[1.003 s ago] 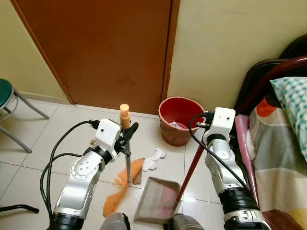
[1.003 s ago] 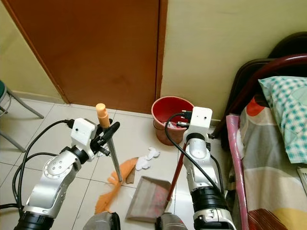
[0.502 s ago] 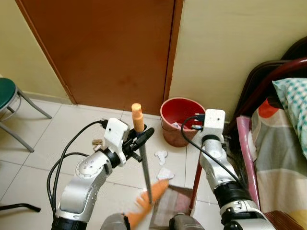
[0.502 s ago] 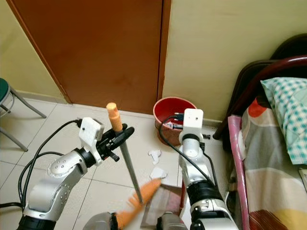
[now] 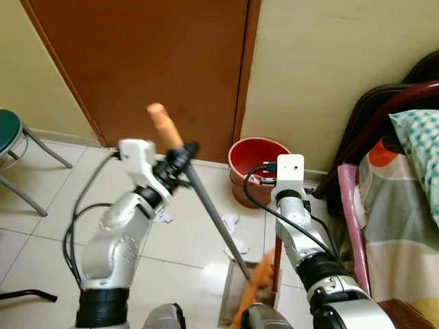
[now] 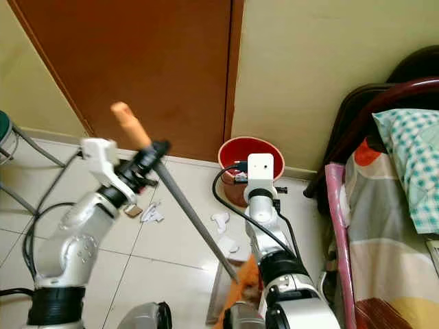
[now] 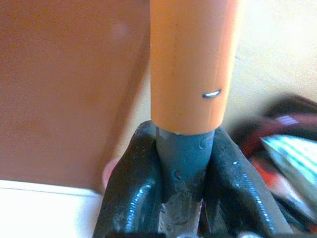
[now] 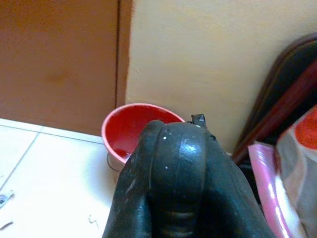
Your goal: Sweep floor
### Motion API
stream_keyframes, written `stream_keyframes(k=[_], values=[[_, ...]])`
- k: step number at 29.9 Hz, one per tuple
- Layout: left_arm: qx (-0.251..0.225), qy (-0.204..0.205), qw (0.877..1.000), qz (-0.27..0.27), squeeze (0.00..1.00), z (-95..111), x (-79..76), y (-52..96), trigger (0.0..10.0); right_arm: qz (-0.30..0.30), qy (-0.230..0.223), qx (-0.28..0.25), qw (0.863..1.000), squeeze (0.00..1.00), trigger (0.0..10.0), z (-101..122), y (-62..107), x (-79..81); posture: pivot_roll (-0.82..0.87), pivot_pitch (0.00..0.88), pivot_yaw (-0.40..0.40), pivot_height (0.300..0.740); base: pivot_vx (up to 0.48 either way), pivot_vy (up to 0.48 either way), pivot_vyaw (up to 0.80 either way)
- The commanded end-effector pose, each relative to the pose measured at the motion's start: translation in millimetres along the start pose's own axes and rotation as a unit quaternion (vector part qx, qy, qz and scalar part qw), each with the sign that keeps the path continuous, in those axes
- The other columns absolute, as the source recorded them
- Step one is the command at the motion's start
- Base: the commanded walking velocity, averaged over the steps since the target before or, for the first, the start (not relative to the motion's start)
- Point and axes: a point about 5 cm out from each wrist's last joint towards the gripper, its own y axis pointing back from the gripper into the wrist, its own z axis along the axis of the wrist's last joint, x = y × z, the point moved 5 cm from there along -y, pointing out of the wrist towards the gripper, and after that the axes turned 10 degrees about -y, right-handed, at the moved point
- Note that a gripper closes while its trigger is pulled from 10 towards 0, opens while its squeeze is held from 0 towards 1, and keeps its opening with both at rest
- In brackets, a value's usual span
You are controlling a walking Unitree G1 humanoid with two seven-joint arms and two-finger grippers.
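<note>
Left pincer (image 7: 181, 198) clamped on broom (image 5: 212, 209): grey shaft tilted, orange grip, orange bristles over dustpan (image 5: 233, 305).

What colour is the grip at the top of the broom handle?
Orange, above a grey shaft; the broom grip shows best in the left wrist view, held by the left hand.

A brown wooden door (image 5: 144, 68) stands shut in a pale yellow wall (image 5: 322, 68). At the foot of the wall, just beside the door frame, a red bucket (image 5: 257, 159) sits on the white tiled floor (image 5: 41, 226). Far to the left stands a stool (image 5: 10, 133) with a green seat and grey metal legs. On the right a bed (image 5: 398, 219) carries a patterned sheet, with a green checked pillow (image 5: 418, 137) near its head and a dark curved headboard (image 5: 384, 103) against the wall.
</note>
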Motion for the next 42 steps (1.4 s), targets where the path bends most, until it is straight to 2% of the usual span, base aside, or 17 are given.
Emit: stream_keyframes(k=[1,2,4,7,10,15,16,17,19,20,21,22,26,28,33,39,42], values=[[-0.059,-0.014,0.998,0.031,0.00,29.7,16.0,-1.0,10.0,0.010,-0.011,-0.006,1.000,0.00,10.0,4.9,-2.4,3.6,0.01,0.127,-0.011,0.740,0.000,0.000,0.00],[-0.071,-0.029,0.996,0.049,0.00,39.5,27.9,-1.1,10.0,0.021,-0.020,-0.007,1.000,0.00,10.0,6.8,-2.4,5.4,0.00,0.133,-0.020,0.740,0.000,0.000,0.00],[-0.076,-0.044,0.994,0.059,0.00,45.8,34.7,-0.9,10.0,0.028,-0.024,-0.011,0.999,0.00,10.0,8.7,-2.2,5.7,0.00,0.135,-0.026,0.740,0.000,0.000,0.00],[-0.080,-0.094,0.989,0.075,0.00,55.5,47.3,2.9,10.0,0.037,-0.019,-0.024,0.999,0.00,10.0,13.2,0.0,2.8,0.00,0.138,-0.039,0.740,0.000,0.000,0.00],[-0.079,-0.110,0.987,0.088,0.00,59.1,59.4,7.5,10.0,0.050,-0.022,-0.036,0.998,0.00,10.0,17.5,3.2,-2.0,-0.01,0.131,-0.046,0.740,0.000,0.000,0.00],[-0.071,-0.114,0.986,0.098,0.00,54.7,66.7,12.3,10.0,0.043,-0.027,-0.041,0.998,0.00,10.0,16.6,6.8,-14.0,-0.01,0.128,-0.045,0.740,0.000,0.000,0.00],[-0.061,-0.120,0.986,0.098,0.00,48.8,67.7,15.0,10.0,0.041,-0.036,-0.044,0.998,0.00,10.0,16.9,8.3,-17.3,-0.01,0.124,-0.038,0.740,0.000,0.000,0.00],[-0.033,-0.134,0.986,0.098,0.00,31.3,69.0,22.6,10.0,0.045,-0.059,-0.058,0.996,0.00,10.0,21.1,12.6,-21.9,-0.01,0.115,-0.028,0.740,0.000,0.000,0.00],[-0.015,-0.140,0.985,0.098,0.00,19.1,69.5,28.5,10.0,0.051,-0.081,-0.072,0.993,0.00,10.0,25.3,16.2,-23.1,-0.01,0.109,-0.024,0.740,0.000,0.000,0.00],[0.003,-0.145,0.985,0.098,0.00,6.8,70.4,33.9,10.0,0.058,-0.094,-0.084,0.990,0.00,10.0,29.2,19.2,-23.1,-0.01,0.099,-0.015,0.740,0.000,0.000,0.00],[0.012,-0.148,0.984,0.099,0.00,0.6,70.8,36.6,10.0,0.061,-0.095,-0.089,0.990,0.00,10.0,30.8,20.2,-23.2,-0.01,0.099,-0.015,0.740,0.000,0.000,0.00],[0.035,-0.161,0.982,0.092,0.00,-16.3,68.8,43.2,10.0,0.059,-0.099,-0.096,0.989,0.00,10.0,33.8,21.0,-26.5,-0.01,0.090,-0.013,0.740,0.000,0.000,0.00],[0.068,-0.195,0.974,0.094,0.00,-39.9,69.8,51.8,10.0,0.039,-0.092,-0.107,0.989,0.00,10.0,37.6,20.3,-37.6,0.00,0.080,-0.004,0.740,0.000,0.000,0.00],[0.079,-0.205,0.971,0.095,0.00,-47.6,69.8,55.4,10.0,0.033,-0.093,-0.113,0.989,0.00,10.0,41.1,20.8,-42.4,-0.01,0.076,-0.001,0.740,0.000,0.000,0.00],[0.090,-0.192,0.973,0.095,0.00,-58.7,66.6,61.2,10.0,0.008,-0.105,-0.112,0.988,0.00,10.0,39.1,27.3,-61.3,-0.02,0.055,0.003,0.740,0.000,0.000,-0.26],[0.082,-0.205,0.972,0.086,0.00,-55.8,64.7,55.2,10.0,-0.013,-0.102,-0.103,0.989,0.00,10.0,27.3,40.0,-73.3,-0.04,0.018,0.023,0.740,0.000,0.000,-0.80],[0.076,-0.205,0.972,0.082,0.00,-54.0,62.4,53.7,10.0,-0.018,-0.104,-0.102,0.989,0.00,10.0,25.4,43.8,-74.0,-0.04,0.014,0.025,0.740,0.000,0.000,-0.80]])
